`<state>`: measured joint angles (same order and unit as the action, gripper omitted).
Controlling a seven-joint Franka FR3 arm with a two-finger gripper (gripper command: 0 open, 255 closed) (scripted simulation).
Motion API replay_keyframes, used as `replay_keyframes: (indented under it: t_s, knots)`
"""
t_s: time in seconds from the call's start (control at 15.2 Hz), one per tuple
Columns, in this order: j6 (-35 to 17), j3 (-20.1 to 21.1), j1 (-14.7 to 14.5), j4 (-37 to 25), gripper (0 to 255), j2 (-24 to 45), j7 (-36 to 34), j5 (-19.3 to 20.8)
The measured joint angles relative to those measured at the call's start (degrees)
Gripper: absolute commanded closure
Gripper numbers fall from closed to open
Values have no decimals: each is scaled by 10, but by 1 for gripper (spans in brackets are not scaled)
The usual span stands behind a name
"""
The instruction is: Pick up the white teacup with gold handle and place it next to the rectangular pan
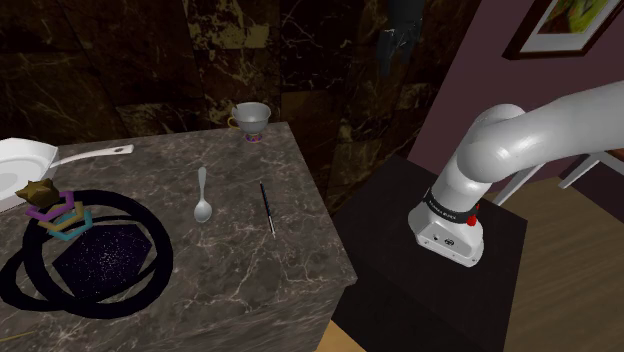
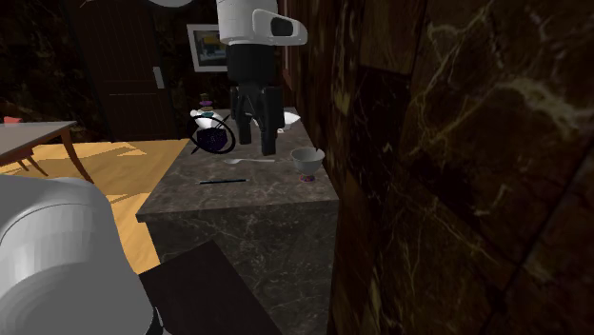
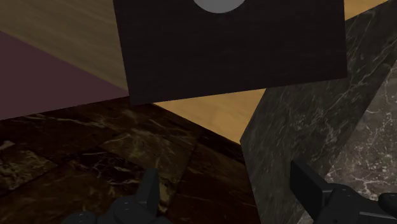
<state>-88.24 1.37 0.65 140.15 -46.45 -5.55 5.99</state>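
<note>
Shoulder view, teacup (image 1: 251, 121): white, stood upright on the far corner of the marble counter (image 1: 250, 270), touched by nothing.
Shoulder view, gripper (image 1: 398, 40): hung high in the dim part, to the shoulder view's right of the teacup and well apart from it; jaws impossible to read here.
Shoulder view, spoon (image 1: 202, 195) and black pen (image 1: 268, 210): lay nearer than the teacup, beside each other but apart.
Shoulder view, white pan (image 1: 25, 165): lay at the shoulder view's left edge.
Shoulder view, black rings (image 1: 85, 265): lay at the near left, around a dark speckled dish.
Second exterior view, gripper (image 2: 257, 145): hung with fingers pointed down, jaws wide, holding nothing.
Second exterior view, teacup (image 2: 307, 162): stood beside the dark wall, lower than the gripper and to the second exterior view's right of it, not touched.
Wrist view, fingers (image 3: 149, 188): stood wide apart, nothing between them.
Wrist view, stand (image 3: 235, 44): showed its dark top beyond the fingers, wooden floor (image 3: 210, 108) beside it.
</note>
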Motion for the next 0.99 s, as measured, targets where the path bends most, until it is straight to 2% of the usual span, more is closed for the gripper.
replay_keyframes:
  t_s: [0.13,0.4,0.99]
  knots:
    - [-10,0,-1,0,0,9,-2,-4]
    - [-81,-5,-7,14,0,56,-10,-28]
    - [-247,-8,-34,-19,0,219,-19,-103]
